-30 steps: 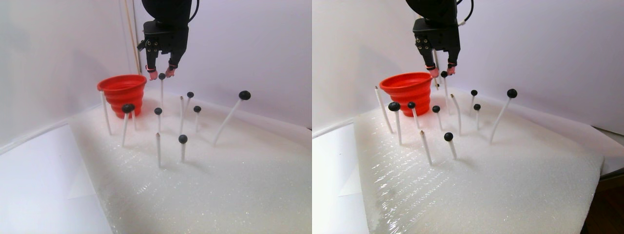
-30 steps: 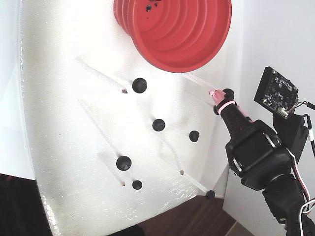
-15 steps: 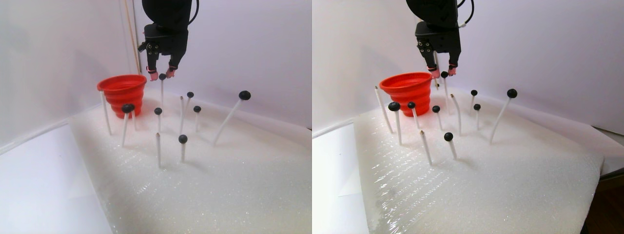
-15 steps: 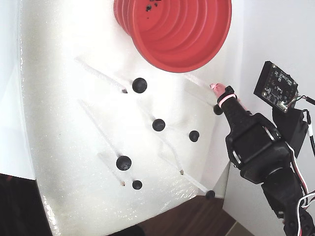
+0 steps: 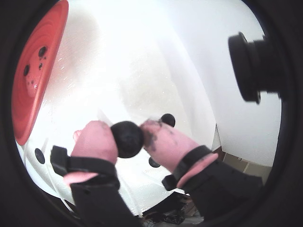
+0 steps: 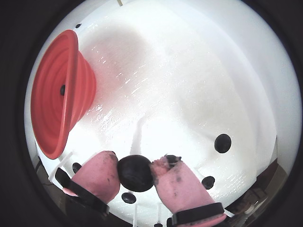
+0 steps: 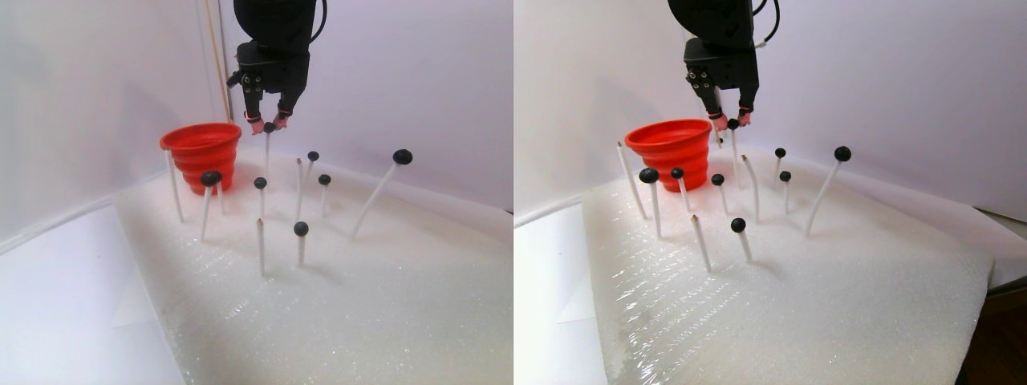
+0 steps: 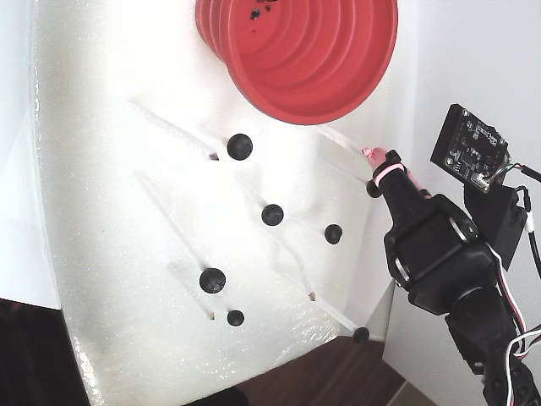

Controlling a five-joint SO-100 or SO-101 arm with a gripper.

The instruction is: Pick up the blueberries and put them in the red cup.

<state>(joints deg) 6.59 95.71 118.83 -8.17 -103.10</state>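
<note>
Both wrist views show the gripper (image 6: 136, 171) with its pink fingertips (image 5: 97, 139) pressed on 1 blueberry (image 5: 127, 138); the fixed view mostly hides it. This round berry sits atop an upright white stick (image 7: 266, 148) beside the red cup (image 7: 200, 152), whose rim faces up, on white foam (image 7: 385, 281) before white walls.

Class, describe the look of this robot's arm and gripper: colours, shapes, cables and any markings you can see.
The arm is black and blocky, with rounded housings. The gripper has two black fingers whose tips are covered in smudged pink pads, each ringed by a black band. In the fixed view, white and black cables run along the arm, and a small dark circuit board sits beside it. No lettering is readable.
</note>
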